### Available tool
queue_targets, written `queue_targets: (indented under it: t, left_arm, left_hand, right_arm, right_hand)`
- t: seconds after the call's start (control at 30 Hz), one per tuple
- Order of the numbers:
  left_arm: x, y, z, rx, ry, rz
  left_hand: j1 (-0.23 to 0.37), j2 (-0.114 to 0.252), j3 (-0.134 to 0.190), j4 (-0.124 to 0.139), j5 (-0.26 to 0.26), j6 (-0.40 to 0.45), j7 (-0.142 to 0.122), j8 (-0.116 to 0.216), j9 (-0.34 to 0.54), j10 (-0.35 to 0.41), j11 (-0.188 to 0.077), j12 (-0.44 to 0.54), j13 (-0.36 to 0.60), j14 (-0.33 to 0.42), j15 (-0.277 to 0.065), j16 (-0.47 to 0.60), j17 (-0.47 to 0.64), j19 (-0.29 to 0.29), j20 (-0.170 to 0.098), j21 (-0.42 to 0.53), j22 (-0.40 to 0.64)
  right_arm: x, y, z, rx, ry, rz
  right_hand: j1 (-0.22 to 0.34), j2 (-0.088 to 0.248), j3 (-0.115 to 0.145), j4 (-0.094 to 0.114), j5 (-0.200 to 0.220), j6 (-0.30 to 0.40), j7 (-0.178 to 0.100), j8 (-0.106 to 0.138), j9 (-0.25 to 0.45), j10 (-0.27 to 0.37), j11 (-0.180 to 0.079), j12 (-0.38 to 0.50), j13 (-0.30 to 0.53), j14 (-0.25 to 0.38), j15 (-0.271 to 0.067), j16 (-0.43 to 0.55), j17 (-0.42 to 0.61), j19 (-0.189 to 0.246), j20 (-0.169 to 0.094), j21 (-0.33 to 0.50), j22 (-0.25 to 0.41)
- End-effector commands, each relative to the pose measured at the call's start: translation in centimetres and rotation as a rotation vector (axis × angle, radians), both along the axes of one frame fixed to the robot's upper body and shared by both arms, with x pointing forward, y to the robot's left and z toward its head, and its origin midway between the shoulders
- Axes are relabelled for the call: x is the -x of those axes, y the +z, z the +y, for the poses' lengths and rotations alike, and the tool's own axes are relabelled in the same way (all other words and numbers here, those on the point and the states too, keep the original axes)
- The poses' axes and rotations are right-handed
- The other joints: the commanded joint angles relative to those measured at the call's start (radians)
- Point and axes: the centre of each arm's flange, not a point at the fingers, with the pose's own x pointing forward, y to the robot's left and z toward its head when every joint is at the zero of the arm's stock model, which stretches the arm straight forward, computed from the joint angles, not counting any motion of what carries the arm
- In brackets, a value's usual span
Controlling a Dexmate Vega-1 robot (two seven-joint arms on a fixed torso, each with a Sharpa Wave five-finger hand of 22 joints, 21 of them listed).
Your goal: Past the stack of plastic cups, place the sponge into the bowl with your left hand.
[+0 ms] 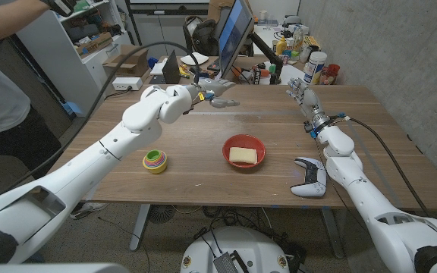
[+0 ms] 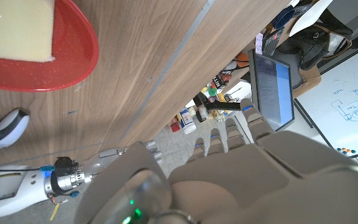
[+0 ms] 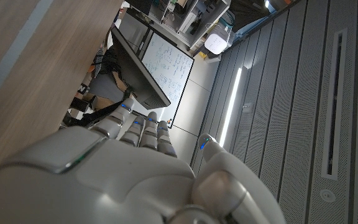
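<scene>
Robotics lab or shared office workspace. Wooden counter [image 1: 203,163] on height-adjustable legs serves as test bench. Monitor [image 1: 234,34] on stand behind it, cluttered far edge with bottles and jars [image 1: 309,64]. Whiteboard [image 2: 347,93] with diagrams in left wrist view. Shelving unit [image 1: 89,34] packed with boxes at back left. Grey concrete wall [image 1: 400,45] on right; perforated ceiling panels with strip light [image 3: 232,106].

left hand [image 1: 220,98]: raised, fingers apart, holds nothing | right hand [image 1: 300,92]: upright, holds nothing
</scene>
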Motion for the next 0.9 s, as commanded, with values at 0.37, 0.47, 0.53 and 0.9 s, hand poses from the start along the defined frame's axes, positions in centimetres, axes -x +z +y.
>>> queue_targets:
  t: [0.37,0.47,0.53,0.9]
  left_arm:
    - [0.8,1.3,4.7,0.383,-0.221,-0.185]
    - [0.7,1.5,5.4,0.436,-0.252,-0.192]
    - [0.6,1.9,6.0,0.484,-0.279,-0.146]
    - [0.7,2.1,7.5,0.583,-0.357,-0.106]
  left_hand:
    - [-0.021,-0.009,-0.012,-0.04,-0.008,0.165,-0.04,0.048,0.0,0.159,-0.037,0.061,0.007,0.094,-0.037,0.03,-0.003,0.016,-0.001,0.023,0.003]
    - [-0.019,-0.011,-0.012,-0.043,-0.009,0.166,-0.041,0.047,0.0,0.156,-0.035,0.059,0.007,0.091,-0.035,0.027,-0.003,0.018,-0.001,0.023,0.003]
    - [-0.018,-0.013,-0.012,-0.045,-0.009,0.166,-0.045,0.045,0.0,0.151,-0.034,0.056,0.007,0.09,-0.034,0.026,-0.003,0.02,0.0,0.023,0.002]
    - [-0.011,-0.018,-0.011,-0.054,-0.011,0.174,-0.048,0.044,0.0,0.148,-0.034,0.053,0.007,0.086,-0.028,0.022,-0.003,0.027,-0.001,0.024,0.003]
  right_arm:
    - [1.0,-0.4,0.3,0.002,-0.006,0.0]
    - [1.2,-0.5,0.6,0.0,-0.004,0.0]
    - [1.4,-0.6,0.7,-0.001,-0.006,0.0]
    - [3.3,-1.1,0.7,-0.016,-0.036,-0.013]
  right_hand:
    - [0.007,0.029,-0.005,-0.002,0.006,0.009,0.004,0.002,0.004,0.009,0.002,0.001,0.004,0.009,-0.006,0.002,-0.001,0.001,-0.023,-0.002,0.005]
    - [0.007,0.029,-0.005,-0.002,0.006,0.009,0.003,0.002,0.004,0.01,0.002,0.002,0.004,0.008,-0.005,0.001,-0.001,0.001,-0.024,-0.002,0.005]
    - [0.007,0.029,-0.005,-0.002,0.006,0.009,0.004,0.002,0.004,0.011,0.002,0.002,0.004,0.009,-0.004,0.002,-0.001,0.001,-0.023,-0.002,0.005]
    - [0.007,0.03,-0.005,-0.002,0.006,0.011,0.004,0.002,0.004,0.011,0.002,0.002,0.004,0.009,-0.005,0.002,-0.001,0.001,-0.023,-0.002,0.005]
